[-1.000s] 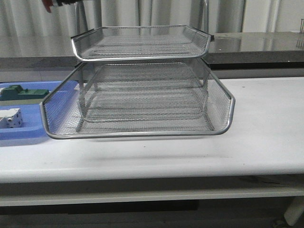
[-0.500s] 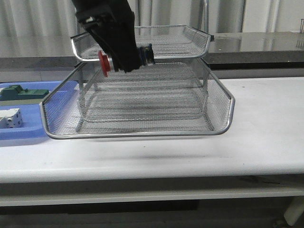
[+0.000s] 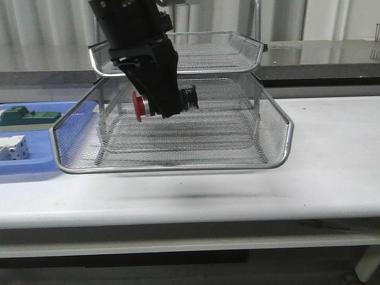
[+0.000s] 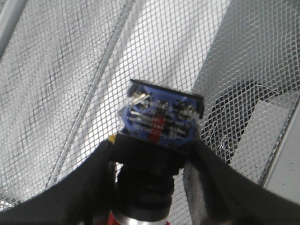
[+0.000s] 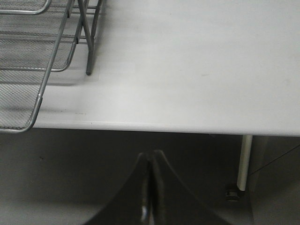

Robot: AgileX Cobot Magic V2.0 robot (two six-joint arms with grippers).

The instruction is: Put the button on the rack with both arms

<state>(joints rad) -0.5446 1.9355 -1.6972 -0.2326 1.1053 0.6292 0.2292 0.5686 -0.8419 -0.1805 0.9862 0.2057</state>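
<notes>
My left gripper (image 3: 163,102) is shut on the button (image 3: 141,105), which lies sideways with its red head pointing left and its dark block to the right. It hangs inside the pulled-out tray of the silver wire rack (image 3: 172,169), under the top tier and above the mesh floor. In the left wrist view the button's blue terminal end (image 4: 161,117) sticks out past the left gripper (image 4: 152,143), with mesh beneath it. My right gripper (image 5: 150,154) is shut on nothing, high in front of the table edge and to the right of the rack's corner (image 5: 47,70).
A blue plastic tray (image 3: 35,163) lies left of the rack and holds a white block (image 3: 12,147) and a green part (image 3: 27,116). The white table (image 5: 187,70) stretches to the right of the rack. A grey counter (image 3: 320,53) runs behind.
The left arm came down from the top of the front view with the button in its grip. It has sunk below the top tier into the pulled-out tray.
</notes>
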